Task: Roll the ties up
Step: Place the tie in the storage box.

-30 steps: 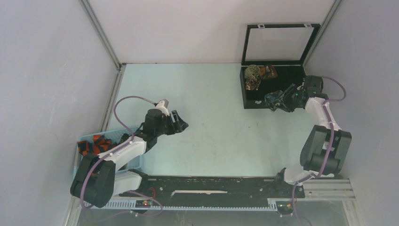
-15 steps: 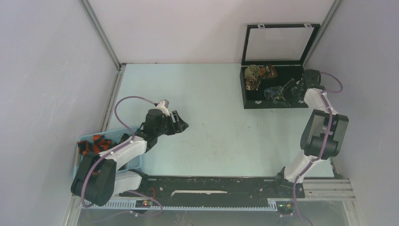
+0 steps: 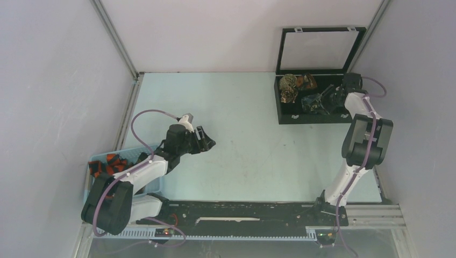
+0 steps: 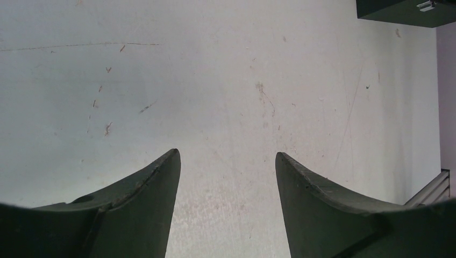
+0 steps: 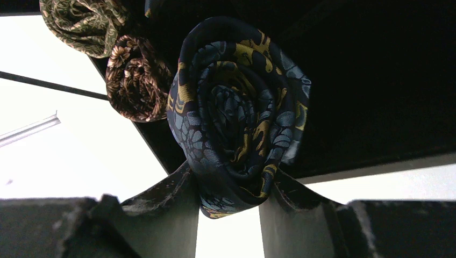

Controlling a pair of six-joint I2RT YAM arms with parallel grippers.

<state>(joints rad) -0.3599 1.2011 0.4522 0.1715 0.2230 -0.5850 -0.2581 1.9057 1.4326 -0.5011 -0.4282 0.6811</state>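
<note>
The right gripper [image 5: 231, 180] pinches a tightly spiralled, silky navy tie coil [image 5: 236, 107] at the open black box [image 3: 312, 119], beside two patterned coils [image 5: 134, 80], while the left gripper [image 4: 226, 161] gapes empty over the scuffed table [image 4: 215, 80].

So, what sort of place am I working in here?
Looks like a purpose-built robot test cell, not a shop or home: plain grey panel walls on aluminium framing enclose a scuffed table holding a black lidded box of rolled ties and a blue bin.
</note>
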